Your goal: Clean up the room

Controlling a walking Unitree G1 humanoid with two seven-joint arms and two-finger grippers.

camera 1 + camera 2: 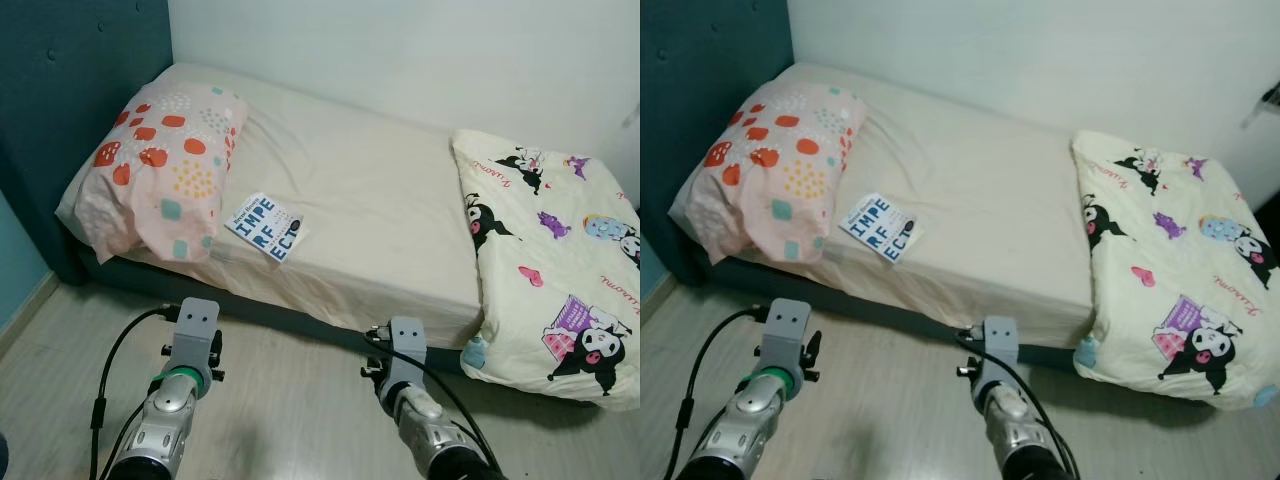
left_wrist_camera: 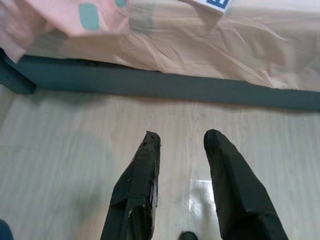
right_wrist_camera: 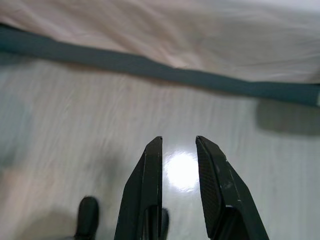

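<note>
Both end effectors, left (image 2: 182,142) and right (image 3: 178,142), are held narrowly parted, empty, above pale wooden floor (image 1: 290,400); a white-and-blue paperback book (image 1: 264,226) is seen on the beige-sheeted bed (image 1: 380,210).

Beds: one (image 1: 380,200)
Pillows: one (image 1: 160,165), far left on the bed
Books: one (image 1: 264,226), near edge, just right of the pillow
Blankets: one (image 1: 560,260), right end
Grippers: two, left (image 2: 182,142), right (image 3: 179,141)

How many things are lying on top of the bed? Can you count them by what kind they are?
Pillow: 1
Book: 1
Cartoon blanket: 1
Total: 3 things on the bed
</note>
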